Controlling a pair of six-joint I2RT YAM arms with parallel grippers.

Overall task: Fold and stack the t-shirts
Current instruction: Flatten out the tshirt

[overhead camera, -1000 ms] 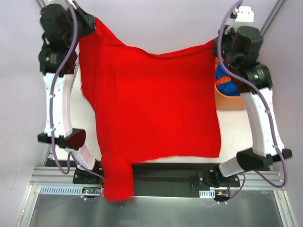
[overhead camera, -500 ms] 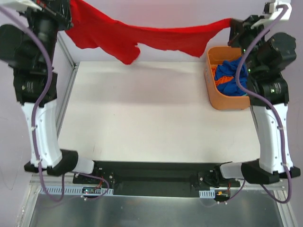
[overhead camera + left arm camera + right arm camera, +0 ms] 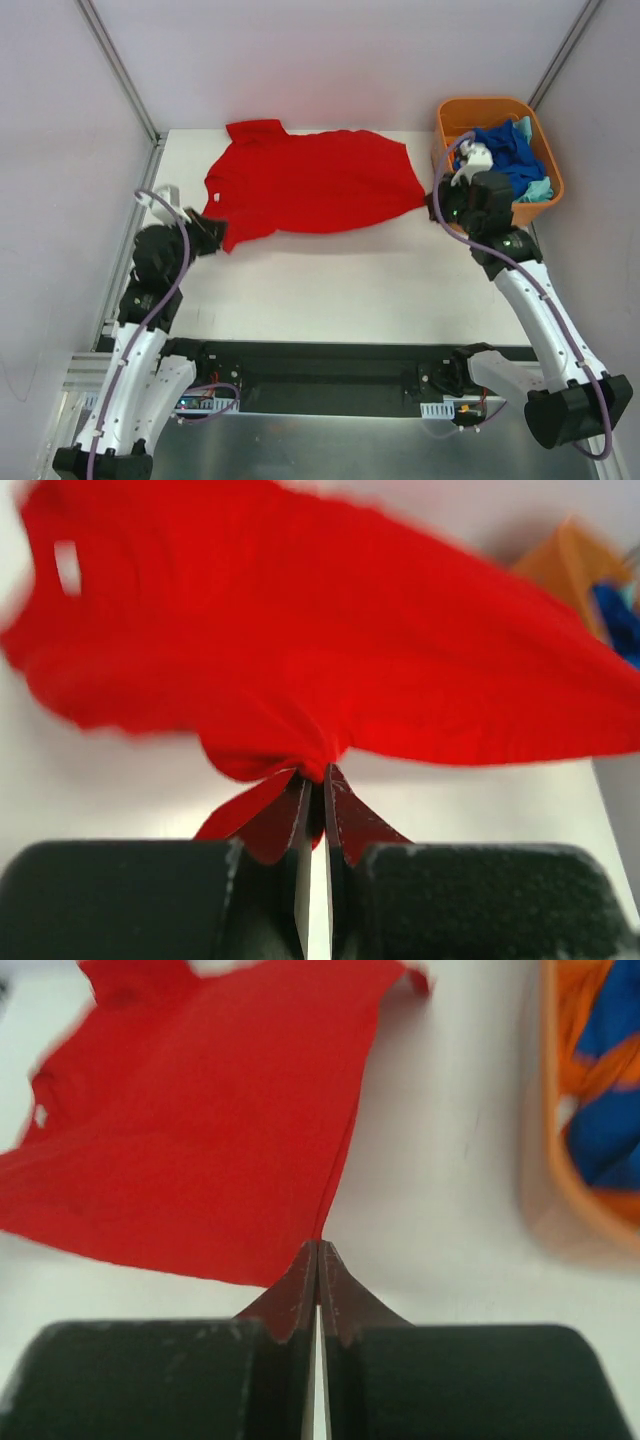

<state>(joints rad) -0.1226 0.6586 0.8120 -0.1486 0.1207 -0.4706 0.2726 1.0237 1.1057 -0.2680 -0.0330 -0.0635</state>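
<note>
Table (image 3: 330, 290): white top, the arms' bases at its near edge. Red shirt (image 3: 310, 185) is held up in the air by both grippers over the far half of the table, with one sleeve poking toward the back wall and the body running left to right. It is pulled to a point at its near-left corner and at its right corner. Left arm (image 3: 150, 330) is folded, elbow near the base, wrist reaching up and in to the shirt's near-left corner. Right arm (image 3: 535, 305) stretches from its base diagonally up and left, wrist high over the table just beside the tub (image 3: 480, 103). The tub is orange, in the far right corner, apart from the red shirt. Inside it a blue shirt (image 3: 508, 148) is bunched up, and a teal shirt (image 3: 540, 190) lies at its near-right side. Left gripper (image 3: 315, 775): fingers pinched together on a gathered bunch of red cloth, which fans out beyond the tips. Right gripper (image 3: 317, 1248): fingers closed tight on the shirt's right corner, cloth running away from the tips in a taut crease.
</note>
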